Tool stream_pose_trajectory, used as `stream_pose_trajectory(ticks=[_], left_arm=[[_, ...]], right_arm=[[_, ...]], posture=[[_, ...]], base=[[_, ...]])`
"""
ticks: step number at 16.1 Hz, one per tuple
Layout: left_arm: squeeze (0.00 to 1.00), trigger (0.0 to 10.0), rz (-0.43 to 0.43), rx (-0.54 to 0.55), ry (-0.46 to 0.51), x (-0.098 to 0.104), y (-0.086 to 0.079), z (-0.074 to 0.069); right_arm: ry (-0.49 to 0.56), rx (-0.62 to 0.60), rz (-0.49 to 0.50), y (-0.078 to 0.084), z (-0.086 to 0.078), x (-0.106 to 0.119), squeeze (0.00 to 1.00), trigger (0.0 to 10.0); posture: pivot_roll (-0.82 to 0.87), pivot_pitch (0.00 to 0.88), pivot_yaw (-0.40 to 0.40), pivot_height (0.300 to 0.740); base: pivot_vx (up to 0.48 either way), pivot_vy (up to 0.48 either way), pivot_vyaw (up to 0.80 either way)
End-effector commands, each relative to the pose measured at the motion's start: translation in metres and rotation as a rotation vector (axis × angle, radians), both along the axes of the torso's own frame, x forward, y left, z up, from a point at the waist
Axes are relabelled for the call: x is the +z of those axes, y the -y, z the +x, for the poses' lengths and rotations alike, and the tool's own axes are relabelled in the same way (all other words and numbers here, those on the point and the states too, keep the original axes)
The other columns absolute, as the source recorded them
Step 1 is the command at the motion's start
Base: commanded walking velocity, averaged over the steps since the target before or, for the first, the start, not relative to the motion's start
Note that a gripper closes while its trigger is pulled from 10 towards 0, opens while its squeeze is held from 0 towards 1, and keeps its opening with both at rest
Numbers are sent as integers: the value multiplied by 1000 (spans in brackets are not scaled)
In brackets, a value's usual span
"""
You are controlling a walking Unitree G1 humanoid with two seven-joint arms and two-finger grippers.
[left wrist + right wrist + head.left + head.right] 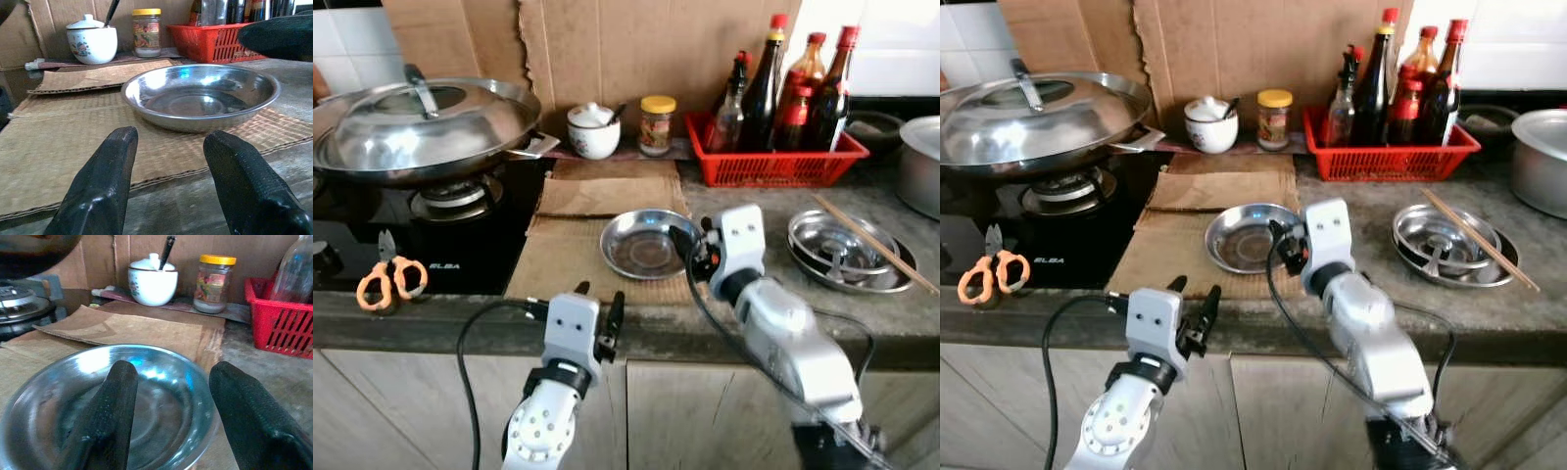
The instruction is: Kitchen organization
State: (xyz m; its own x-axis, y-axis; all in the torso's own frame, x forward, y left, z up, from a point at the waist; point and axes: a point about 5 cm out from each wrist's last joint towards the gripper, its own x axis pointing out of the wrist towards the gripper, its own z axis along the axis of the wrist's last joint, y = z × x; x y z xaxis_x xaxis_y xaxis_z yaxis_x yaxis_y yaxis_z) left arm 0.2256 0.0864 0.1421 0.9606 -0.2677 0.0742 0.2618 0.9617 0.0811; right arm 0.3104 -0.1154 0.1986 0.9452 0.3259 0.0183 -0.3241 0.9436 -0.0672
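Meanwhile, mid-frame on the cardboard [570, 257], the steel dish [641, 245] sits under the right gripper [168, 404], one spread finger inside its rim. The left gripper [171, 181] hovers unclenched at the counter edge [431, 318]; head views add orange scissors [391, 281], lower left.

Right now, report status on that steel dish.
Right gripper open at steel dish rim. Left gripper open, short of it. Dish empty on cardboard. Nothing blocking.

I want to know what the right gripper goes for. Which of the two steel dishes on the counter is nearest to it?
The empty steel dish on the cardboard; the right gripper, fingers open, is at its rim. The other dish, with chopsticks across it, lies farther right.
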Motion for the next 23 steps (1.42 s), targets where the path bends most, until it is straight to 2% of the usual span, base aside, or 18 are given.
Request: stream_pose_trajectory(ticks=[1,2,3,5,6,10,11,13,14,20,23], left_arm=[[0,10000,1,-3,-3,0,2,0],[0,10000,0,0,-3,0,2,0],[0,10000,0,-1,-3,0,2,0],[0,10000,1,-2,-5,-1,2,0],[0,10000,2,-2,-5,-1,2,0],[0,10000,0,-3,-4,-1,2,0],[0,10000,0,-3,-4,-1,3,0],[0,10000,0,1,-6,-1,3,0],[0,10000,0,1,-5,-1,3,0],[0,10000,0,2,-6,-1,3,0],[0,10000,-3,0,-5,-2,4,0]], right_arm=[[-5,14,-13,-4,5,6,0,10000],[-12,9,0,-3,10,9,573,10000],[-41,21,17,-5,13,11,1000,10000],[-69,16,-7,-6,17,14,1000,10000],[-127,8,-67,-6,23,15,0,10000],[-205,-82,-73,-1,37,26,0,10000],[-274,-66,-37,-1,39,28,0,10000],[-348,-62,-39,-2,40,24,0,10000],[-398,-65,-74,-3,40,18,0,10000],[-493,-53,-96,-8,39,10,0,10000],[-597,-40,-97,-13,37,3,0,10000]], posture=[[76,0,-34,740],[76,0,-32,740],[78,0,-36,740],[78,0,-36,740],[74,0,-34,740],[75,0,-36,740],[75,0,-36,740],[75,0,-38,740],[74,0,-39,740],[74,0,-41,740],[74,0,-44,740]], base=[[0,0,0],[0,0,0],[0,0,0],[0,0,0],[0,0,0],[0,0,0],[0,0,0],[0,0,0],[0,0,0],[0,0,0],[0,0,0]])
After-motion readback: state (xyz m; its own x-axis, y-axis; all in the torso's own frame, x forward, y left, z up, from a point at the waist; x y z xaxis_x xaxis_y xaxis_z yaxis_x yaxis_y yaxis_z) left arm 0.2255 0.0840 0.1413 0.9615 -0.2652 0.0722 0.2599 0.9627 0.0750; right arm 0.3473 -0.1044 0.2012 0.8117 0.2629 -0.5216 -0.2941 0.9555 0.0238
